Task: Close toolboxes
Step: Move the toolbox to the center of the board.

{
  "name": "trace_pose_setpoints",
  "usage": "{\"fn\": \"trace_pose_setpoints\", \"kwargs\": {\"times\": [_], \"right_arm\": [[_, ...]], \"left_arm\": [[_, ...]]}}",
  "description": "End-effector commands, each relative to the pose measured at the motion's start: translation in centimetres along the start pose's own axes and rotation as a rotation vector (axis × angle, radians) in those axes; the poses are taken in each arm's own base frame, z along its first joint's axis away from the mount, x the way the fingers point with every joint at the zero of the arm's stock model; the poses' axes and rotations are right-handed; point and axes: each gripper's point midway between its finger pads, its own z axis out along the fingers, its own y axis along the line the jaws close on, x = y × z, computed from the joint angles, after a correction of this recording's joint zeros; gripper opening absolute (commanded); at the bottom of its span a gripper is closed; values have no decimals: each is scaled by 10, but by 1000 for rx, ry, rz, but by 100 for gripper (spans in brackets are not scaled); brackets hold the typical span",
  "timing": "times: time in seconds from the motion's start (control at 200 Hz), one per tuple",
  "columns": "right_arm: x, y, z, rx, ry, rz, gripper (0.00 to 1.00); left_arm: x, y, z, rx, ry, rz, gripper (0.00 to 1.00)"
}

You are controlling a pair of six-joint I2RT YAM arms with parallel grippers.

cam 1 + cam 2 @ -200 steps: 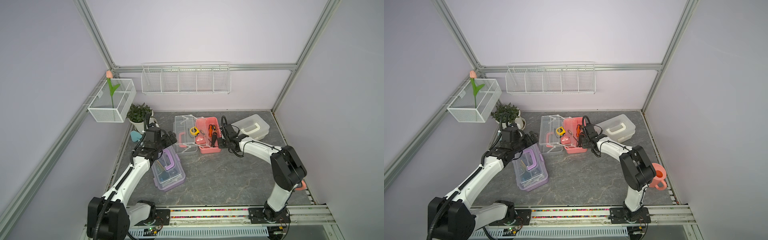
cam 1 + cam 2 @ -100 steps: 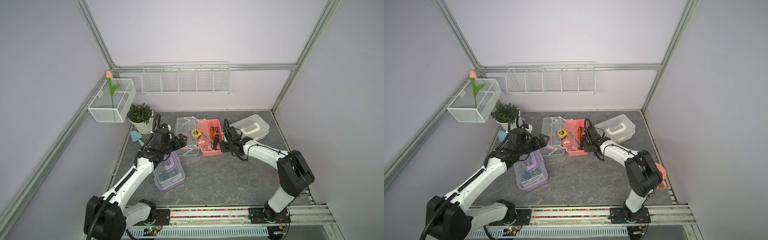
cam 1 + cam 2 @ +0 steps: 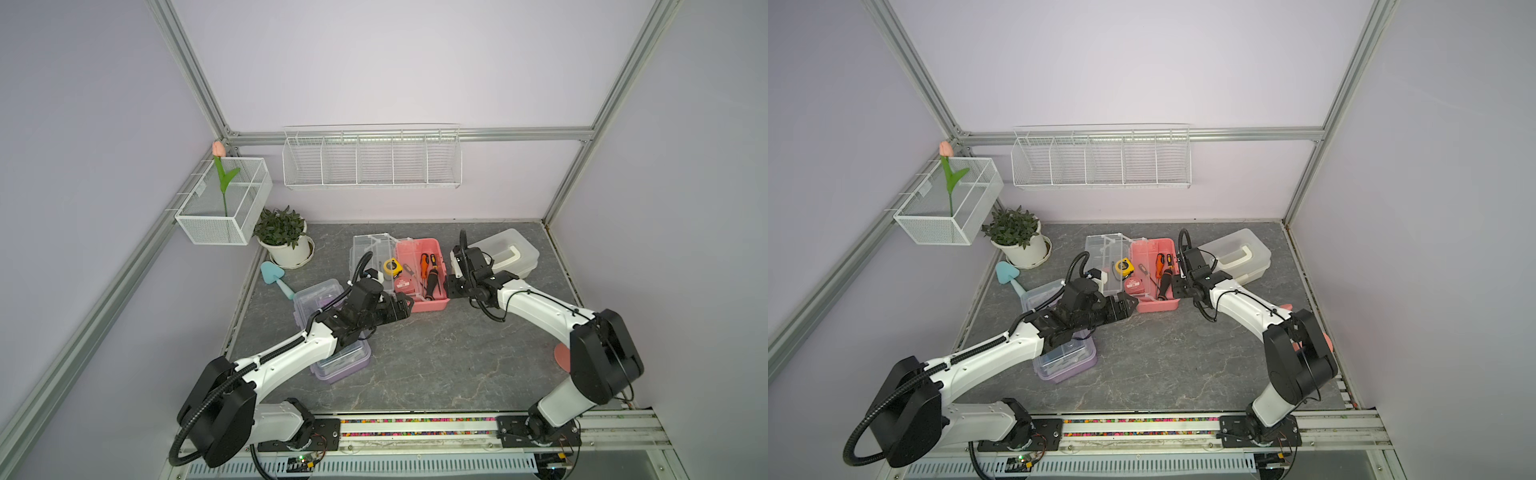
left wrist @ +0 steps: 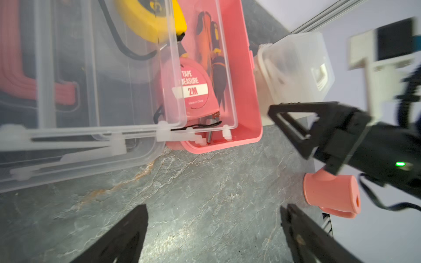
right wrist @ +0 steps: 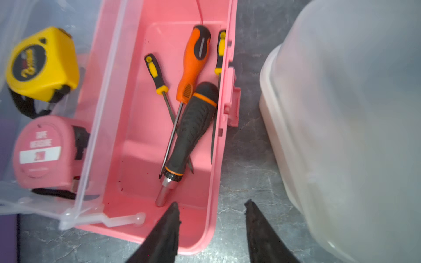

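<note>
Standing wide open, the left pincer [image 4: 214, 209] holds nothing. Its two fingers hover over the bare counter [image 4: 205, 182], just short of the near corner of the pink toolbox [image 4: 247, 109]. In a top view the same pincer [image 3: 405, 303] points at that corner.

The right pincer [image 5: 210, 203] is partly open and likewise empty. One fingertip is over the box's interior, the other over the strip of counter between the pink toolbox and the white toolbox [image 5: 341, 136], so the jaws straddle the pink side wall. Contact with that wall cannot be confirmed.

Pink toolbox: open. Its clear lid [image 3: 372, 249] is folded out on the side away from the right arm. A yellow tape measure [image 5: 43, 63] and a pink tape measure [image 5: 43, 152] lie within the clear plastic section. Screwdrivers [image 5: 193, 127] lie loose in the pink base.

White toolbox: lid down, handle on top, just beside the pink one at the back right.

Purple toolbox [image 3: 343, 365]: lid appears down. It is partly hidden beneath the left arm on the counter's left side.

A potted plant [image 3: 284, 237] and a blue trowel [image 3: 272, 272] sit at the back left.
</note>
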Motion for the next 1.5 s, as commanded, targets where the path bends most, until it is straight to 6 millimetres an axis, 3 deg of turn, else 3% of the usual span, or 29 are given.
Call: {"fn": "trace_pose_setpoints", "kwargs": {"times": [0.0, 0.075, 0.175, 0.22, 0.24, 0.255, 0.27, 0.59, 0.875, 1.1, 1.345, 1.494], "right_arm": [[-10, -5, -15, -26, -63, -15, 54], [-14, -14, -19, 4, -92, 3, 69], [-17, -29, -22, 81, -107, 31, 80], [-18, -31, -24, 92, -106, 30, 91], [-18, -31, -24, 92, -108, 28, 100], [-18, -31, -24, 90, -109, 25, 91], [-18, -31, -25, 87, -113, 24, 89], [-15, -25, -21, 46, -123, 19, 89], [-17, -20, -27, 14, -138, 9, 89], [-15, -18, -32, -5, -139, 11, 92], [-12, -18, -33, -5, -137, 11, 100], [-9, -22, -28, 14, -124, 22, 83]], "left_arm": [[-7, -2, 8, -9, -39, -22, 95], [-1, 8, 13, -46, -26, -36, 95], [8, 24, 15, -103, -12, -54, 95], [10, 30, 13, -126, -9, -54, 95], [11, 33, 12, -140, -8, -55, 95], [11, 35, 11, -148, -9, -57, 95], [12, 37, 9, -157, -10, -55, 95], [22, 85, -32, -389, -22, -61, 97], [-7, 152, -61, -527, -109, -107, 97], [-46, 148, -71, -528, -232, -71, 97], [-68, 173, -73, -563, -273, -121, 88], [-87, 160, -81, -523, -348, -132, 71]]}}
